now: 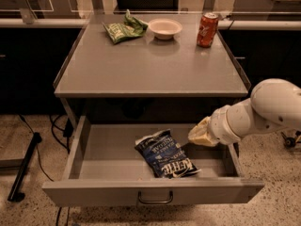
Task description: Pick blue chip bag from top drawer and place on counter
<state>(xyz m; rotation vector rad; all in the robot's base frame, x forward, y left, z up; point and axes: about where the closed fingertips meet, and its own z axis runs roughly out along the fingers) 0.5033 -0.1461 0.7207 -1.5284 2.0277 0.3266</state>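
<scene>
Top drawer (106, 149): stood pulled open, a wide shallow grey tray with a flat front panel.
Drawer handle (155, 199): a small dark curved wire at the middle of the top drawer's front panel.
Blue chip bag (165, 154): lay flat on the floor of the top drawer, right of its middle and toward its front panel. It was turned at a slant, with white lettering facing up and the pale band at the end nearest the front.
Gripper (201, 133): a pale tan tip that hung inside the top drawer's right half, above its floor and close to its right wall. It was just beside the bag's upper right edge, and contact with the bag could not be made out.
Gripper state: how far open it was could not be told, and nothing showed in its hold.
Arm (263, 109): white and rounded, it reached in over the top drawer's right wall from outside.
Bench (150, 67): a flat grey top directly above the top drawer.
Green snack bag (123, 28): on the bench, above and behind the top drawer's left half.
White bowl (165, 28): on the bench, above and behind the top drawer's middle.
Red soda can (207, 29): upright on the bench, above and behind the top drawer's right half.
</scene>
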